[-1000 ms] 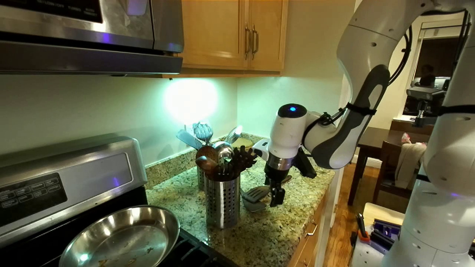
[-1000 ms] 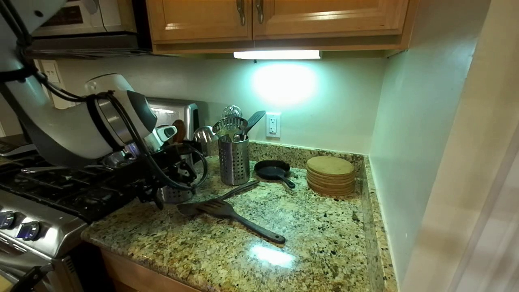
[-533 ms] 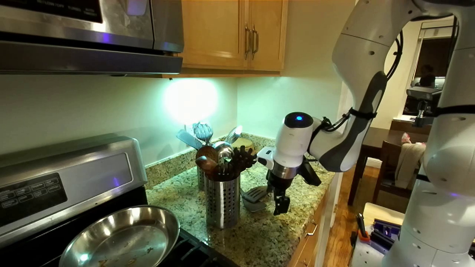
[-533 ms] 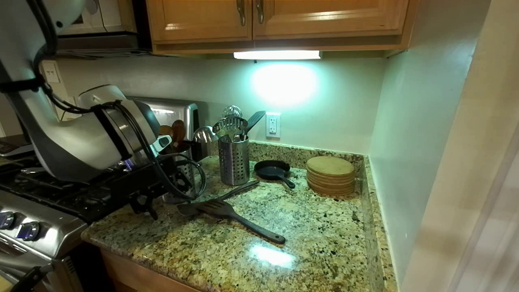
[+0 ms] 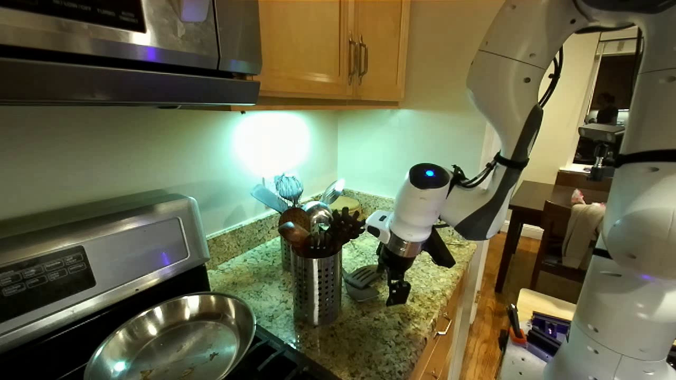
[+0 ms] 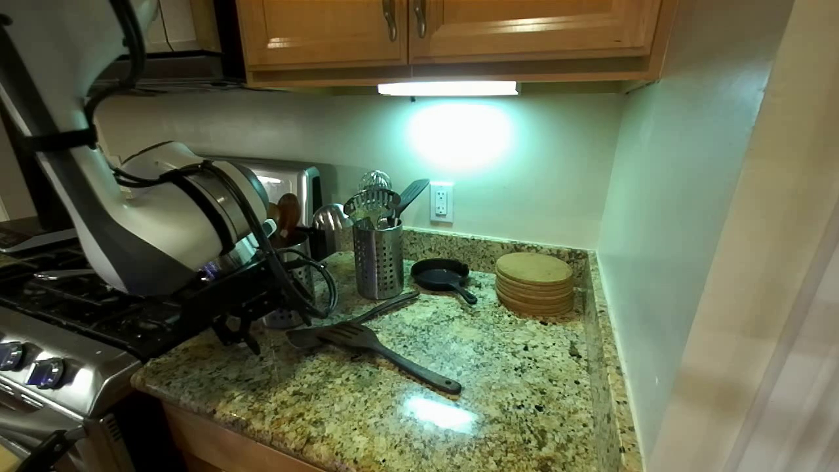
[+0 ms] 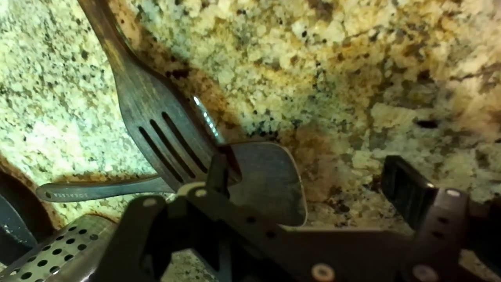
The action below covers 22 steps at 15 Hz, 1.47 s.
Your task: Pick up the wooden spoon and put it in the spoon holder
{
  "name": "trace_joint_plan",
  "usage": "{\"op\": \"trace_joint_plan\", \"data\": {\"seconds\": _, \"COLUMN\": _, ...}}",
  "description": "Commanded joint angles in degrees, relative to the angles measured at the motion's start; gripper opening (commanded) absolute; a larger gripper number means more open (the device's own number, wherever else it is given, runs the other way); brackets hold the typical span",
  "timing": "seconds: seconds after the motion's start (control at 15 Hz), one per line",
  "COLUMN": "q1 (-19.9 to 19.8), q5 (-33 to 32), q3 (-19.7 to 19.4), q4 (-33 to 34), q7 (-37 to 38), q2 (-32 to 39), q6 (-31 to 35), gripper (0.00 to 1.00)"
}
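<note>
We take the spoon holder [image 5: 317,293] to be the perforated steel canister nearest the jaws; a similar canister [image 6: 379,259] stands near it. In the holder a wooden spoon [image 5: 293,233] rises bowl-up, probably stored so that its head is easy to recognise and reach. On the surface [image 6: 505,367] beside the holder, a slotted wooden turner [image 7: 141,88] lies across a flat turner [image 7: 270,180], its handle pointing away from the holder. Whether the task means the standing spoon or, loosely, this slotted piece, we cannot tell. The jaws, spread wide and holding nothing, hang beside the holder, near both turners, so we lean towards the latter; that spread presumably readies them to straddle a handle. The crossed lie may also raise the slotted turner slightly, easing a grip.
</note>
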Motion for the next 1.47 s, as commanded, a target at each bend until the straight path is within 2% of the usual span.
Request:
{"op": "trace_joint_plan", "data": {"seconds": 0.0, "q1": -0.33, "q5": -7.18, "q3": -0.4, "q4": 3.55, "q7": 6.52, "q2": 3.19, "q6": 2.8, "gripper": 1.0}}
{"op": "trace_joint_plan", "data": {"seconds": 0.73, "q1": -0.77, "q5": -20.01, "q3": 0.6, "q4": 12.44, "q7": 15.92, "q2": 13.22, "q6": 2.46, "gripper": 1.0}}
{"op": "trace_joint_plan", "data": {"seconds": 0.8, "q1": -0.84, "q5": -21.07, "q3": 0.69, "q4": 13.0, "q7": 16.73, "q2": 13.72, "q6": 2.42, "gripper": 0.97}}
{"op": "trace_joint_plan", "data": {"seconds": 0.93, "q1": -0.95, "q5": -23.17, "q3": 0.86, "q4": 13.91, "q7": 18.37, "q2": 14.49, "q6": 2.37, "gripper": 0.75}}
{"op": "trace_joint_plan", "data": {"seconds": 1.0, "q1": -0.97, "q5": -24.2, "q3": 0.94, "q4": 14.24, "q7": 19.0, "q2": 14.7, "q6": 2.27, "gripper": 0.72}}
{"op": "trace_joint_plan", "data": {"seconds": 1.4, "q1": -1.42, "q5": -29.38, "q3": 1.5, "q4": 15.35, "q7": 23.3, "q2": 15.16, "q6": 2.29, "gripper": 0.32}}
